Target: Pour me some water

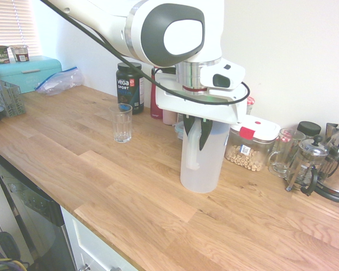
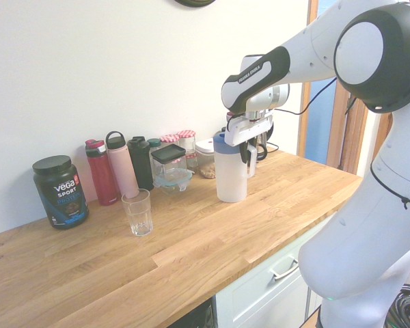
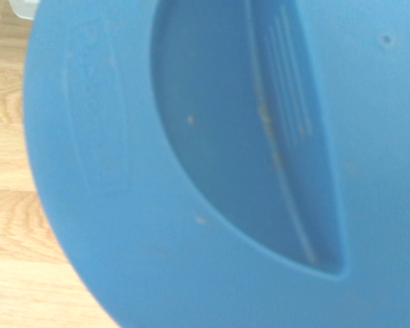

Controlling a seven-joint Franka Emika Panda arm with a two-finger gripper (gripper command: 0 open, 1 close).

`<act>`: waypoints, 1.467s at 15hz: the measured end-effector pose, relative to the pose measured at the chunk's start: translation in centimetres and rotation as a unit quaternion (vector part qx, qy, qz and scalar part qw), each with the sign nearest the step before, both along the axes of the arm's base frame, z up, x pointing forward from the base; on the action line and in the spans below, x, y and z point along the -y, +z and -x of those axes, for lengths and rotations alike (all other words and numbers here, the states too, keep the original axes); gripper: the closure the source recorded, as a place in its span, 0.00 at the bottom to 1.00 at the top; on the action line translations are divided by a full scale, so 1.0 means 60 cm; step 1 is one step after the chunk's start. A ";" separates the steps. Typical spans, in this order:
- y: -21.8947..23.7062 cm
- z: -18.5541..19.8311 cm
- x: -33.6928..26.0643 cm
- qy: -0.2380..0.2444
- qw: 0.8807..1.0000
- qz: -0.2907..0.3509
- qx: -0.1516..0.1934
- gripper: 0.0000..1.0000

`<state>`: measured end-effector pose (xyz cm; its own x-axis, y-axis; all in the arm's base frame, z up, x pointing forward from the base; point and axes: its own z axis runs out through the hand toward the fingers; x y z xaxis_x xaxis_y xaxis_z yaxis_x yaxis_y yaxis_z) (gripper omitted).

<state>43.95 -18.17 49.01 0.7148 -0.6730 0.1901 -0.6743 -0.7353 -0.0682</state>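
Closing gripper (image 1: 199, 134) fingers around jug (image 1: 200, 164) handle, grip not confirmed | jug upright on counter (image 1: 130, 192), glass (image 1: 122, 123) at 10 o'clock | risks slipping, tipping if lifted loosely

A wooden counter (image 1: 130, 186) runs along a white wall. The frosted jug (image 1: 200, 161) stands on it, upright. The other things are placed from the jug: an empty glass (image 1: 122, 122) well apart toward the counter's open end, a black tub (image 1: 130, 87) behind the glass at the wall, bottles (image 2: 113, 171) near the tub, and a clear box (image 1: 251, 147) and a French press (image 1: 308, 164) on the jug's far side.
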 end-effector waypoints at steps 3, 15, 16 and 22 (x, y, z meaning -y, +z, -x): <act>0.001 0.000 0.000 0.000 1.000 0.000 0.000 1.00; 0.162 -0.034 -0.139 0.084 0.996 0.027 0.033 1.00; 0.170 -0.038 -0.171 0.107 0.993 0.030 0.029 1.00; 0.200 -0.045 -0.312 0.231 0.972 0.053 0.003 1.00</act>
<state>46.64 0.54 60.99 0.9344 -0.2579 0.2459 -0.2711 -0.9623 0.0206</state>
